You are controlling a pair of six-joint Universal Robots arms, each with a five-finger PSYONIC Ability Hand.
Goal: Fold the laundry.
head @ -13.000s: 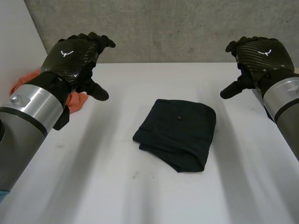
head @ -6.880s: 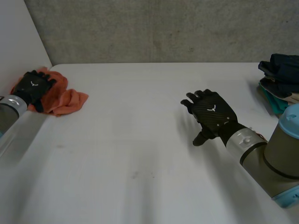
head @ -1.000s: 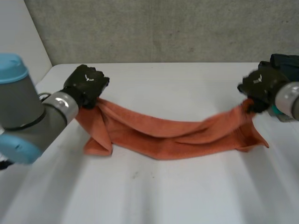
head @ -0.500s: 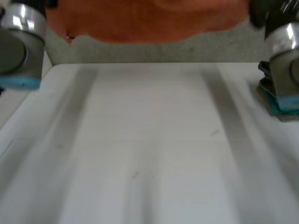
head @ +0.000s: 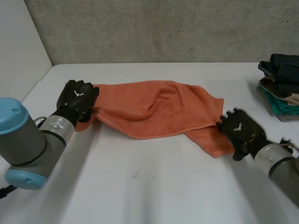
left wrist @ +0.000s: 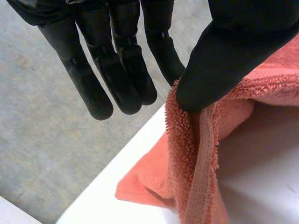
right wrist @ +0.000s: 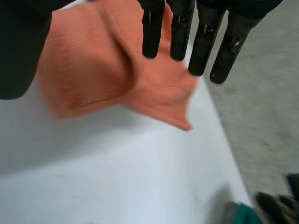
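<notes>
Progress first: orange towel (head: 154, 109) is lying across the mid worktop (head: 140, 191), stretching L to R but not lying flat. Its far side is humping up in a ridge near the centre, and the R end is doubling under itself into a loose flap. No clean fold is showing yet, so I'm judging this item as only laid out, w/ smoothing and all the folds left to do. Stack of folded clothes (head: 280, 88), dark on top w/ teal beneath, is sitting at the worktop's R edge, well apart from the towel; that part of the laundry is looking done.

Left hand (head: 77, 98) is pinching the towel's L end. In its wrist view the thumb is pressing the hem (left wrist: 196, 154) against the nearest finger, so it appears to be pinching the edge, while the other fingers (left wrist: 126, 70) are hanging straight and clear of the cloth. Right hand (head: 239, 131) is sitting at the towel's near R corner; its fingers (right wrist: 201, 42) are spreading straight and wide over the cloth, thumb well off to the side, gripping nothing.

Materials: towel is looking like terry, w/ a looped, fuzzy pile and a flatter stitched hem band along the edge. It's soft and limp, prob. going to drape and bunch rather than hold a crease. Shape is reading approx. rectangular, as far as the rumpling is letting me tell. Worktop is looking smooth, matte, white.
</notes>
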